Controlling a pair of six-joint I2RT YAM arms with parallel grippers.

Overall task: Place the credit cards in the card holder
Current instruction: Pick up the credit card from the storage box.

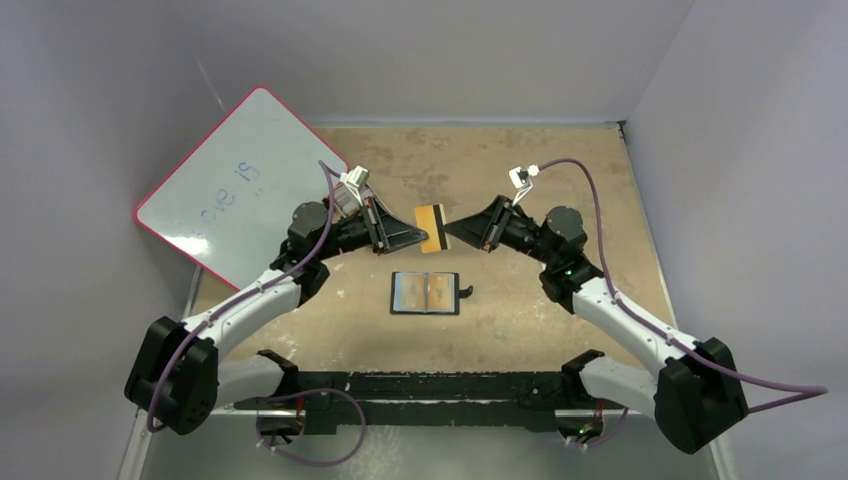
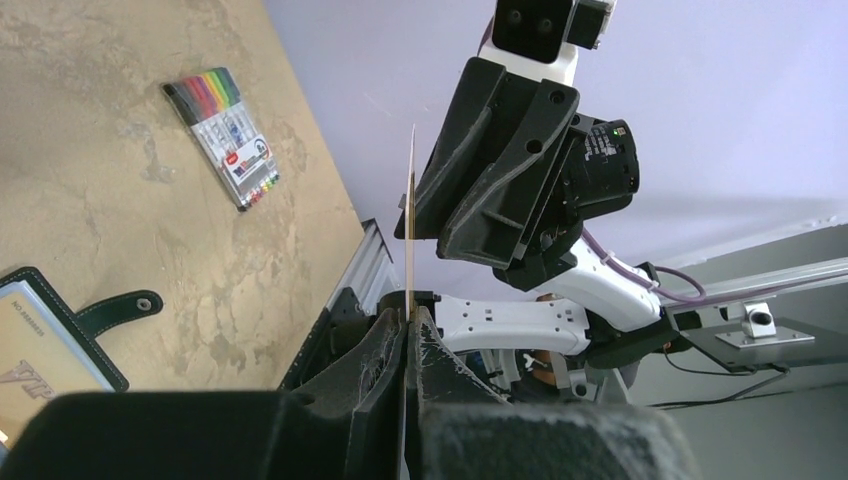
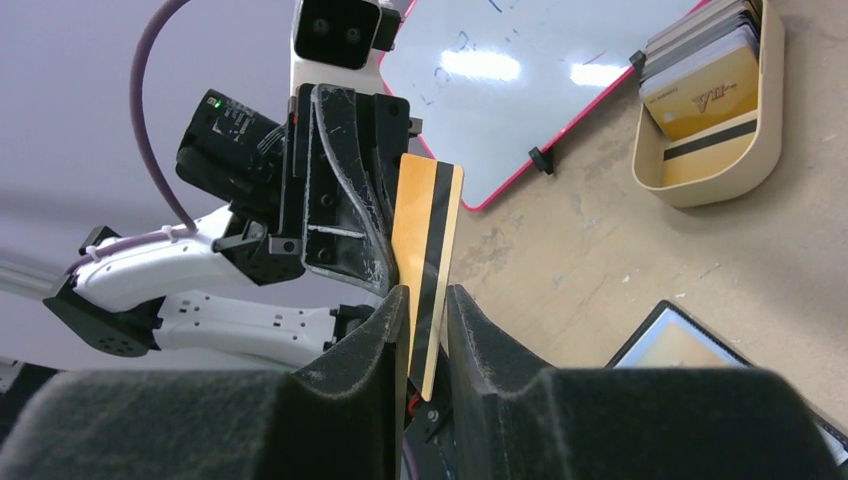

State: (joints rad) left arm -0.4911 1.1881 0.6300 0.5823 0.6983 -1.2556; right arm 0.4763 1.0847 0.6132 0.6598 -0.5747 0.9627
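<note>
Top external view: the left gripper (image 1: 415,237) and right gripper (image 1: 450,234) meet above the middle of the table (image 1: 560,180), with a credit card (image 1: 431,229) between them. The left jaws are clamped on the card's left edge. The right fingers (image 3: 375,340) straddle its right edge; I cannot tell whether they pinch it. The card holder (image 1: 426,293) lies open on the table, just near of them.
</note>
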